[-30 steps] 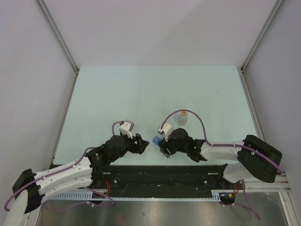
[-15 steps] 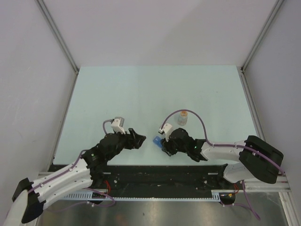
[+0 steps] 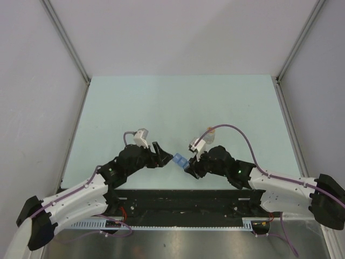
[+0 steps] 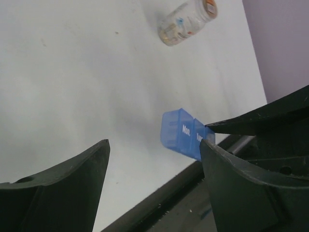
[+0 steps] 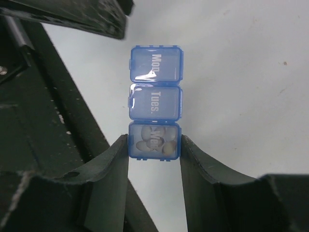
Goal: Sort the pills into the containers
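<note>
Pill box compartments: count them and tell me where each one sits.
3, all in one blue pill box. The Mon. compartment is at the free end, the Tues. compartment in the middle; the third compartment, holding pills, sits clamped in the right gripper.

Left arm (image 3: 75, 195) reaches from base up toward centre, forearm low over near table edge. Left gripper (image 3: 161, 155) points right, jaws spread wide. Right arm (image 3: 280, 183) stretches leftward, also low. Right gripper (image 3: 190, 166) points left, facing left gripper; tips of both near each other, not touching. Right fingers (image 5: 116, 164) clamp end compartment of box (image 5: 155, 87), one finger on each side.
</note>
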{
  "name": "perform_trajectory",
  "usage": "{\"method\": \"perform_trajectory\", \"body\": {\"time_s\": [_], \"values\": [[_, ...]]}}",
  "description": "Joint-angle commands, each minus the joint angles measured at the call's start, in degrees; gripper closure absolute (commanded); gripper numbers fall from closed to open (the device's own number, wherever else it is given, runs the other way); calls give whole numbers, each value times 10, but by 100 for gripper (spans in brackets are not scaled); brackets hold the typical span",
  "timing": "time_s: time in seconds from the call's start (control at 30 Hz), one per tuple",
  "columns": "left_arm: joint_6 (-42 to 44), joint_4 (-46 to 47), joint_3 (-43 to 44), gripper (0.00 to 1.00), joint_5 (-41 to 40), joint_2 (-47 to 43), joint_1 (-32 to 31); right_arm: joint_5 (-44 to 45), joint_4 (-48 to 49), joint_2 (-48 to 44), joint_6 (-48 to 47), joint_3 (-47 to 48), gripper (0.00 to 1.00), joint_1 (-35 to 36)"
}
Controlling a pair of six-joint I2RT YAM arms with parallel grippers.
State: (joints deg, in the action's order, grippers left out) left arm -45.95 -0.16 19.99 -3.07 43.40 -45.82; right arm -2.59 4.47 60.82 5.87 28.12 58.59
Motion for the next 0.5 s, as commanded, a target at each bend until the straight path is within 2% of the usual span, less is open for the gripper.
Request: {"method": "perform_trajectory", "body": {"time_s": [0.0, 0.47], "values": [[-26, 25, 56, 20, 97, 39, 4, -36, -4, -49, 5, 24, 82, 8], [-75, 102, 47, 43, 161, 70, 0, -28, -7, -90, 2, 37, 83, 27]]}}
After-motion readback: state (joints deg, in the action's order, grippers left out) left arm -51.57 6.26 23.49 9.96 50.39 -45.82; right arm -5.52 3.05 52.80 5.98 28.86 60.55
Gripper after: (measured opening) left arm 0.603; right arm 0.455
